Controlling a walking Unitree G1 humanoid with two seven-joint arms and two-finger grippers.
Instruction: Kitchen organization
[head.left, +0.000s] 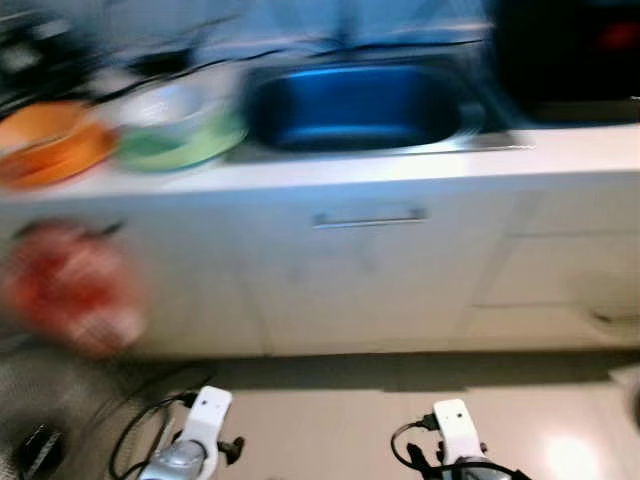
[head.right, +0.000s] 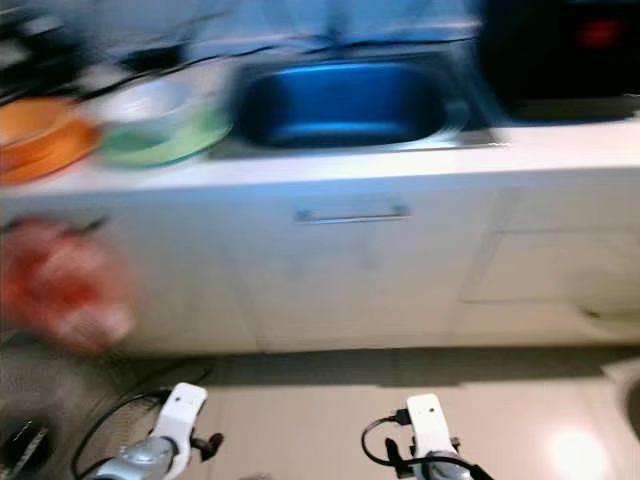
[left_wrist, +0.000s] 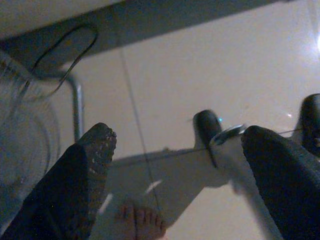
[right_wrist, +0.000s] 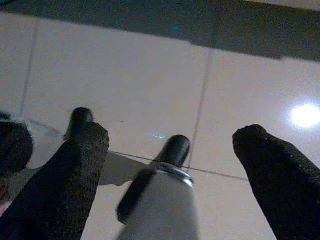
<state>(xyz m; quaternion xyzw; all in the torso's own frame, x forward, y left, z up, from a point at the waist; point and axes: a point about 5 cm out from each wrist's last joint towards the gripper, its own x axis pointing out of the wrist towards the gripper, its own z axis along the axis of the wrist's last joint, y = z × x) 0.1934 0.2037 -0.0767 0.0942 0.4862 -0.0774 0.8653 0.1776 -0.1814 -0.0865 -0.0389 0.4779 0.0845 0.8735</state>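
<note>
- A white cabinet front is standing below the counter, carrying a metal handle.
- A blurred red object is hanging at the cabinet's left.
- A pale tiled floor is reflecting a light.
- A person's bare foot is resting on the tiles.

Legible text, labels, brands, numbers, signs: none. Head views are blurring heavily; nothing is reading on the tabletop, the orange bowl, the green plate or the red bag. Wrist views are showing no lettering.
</note>
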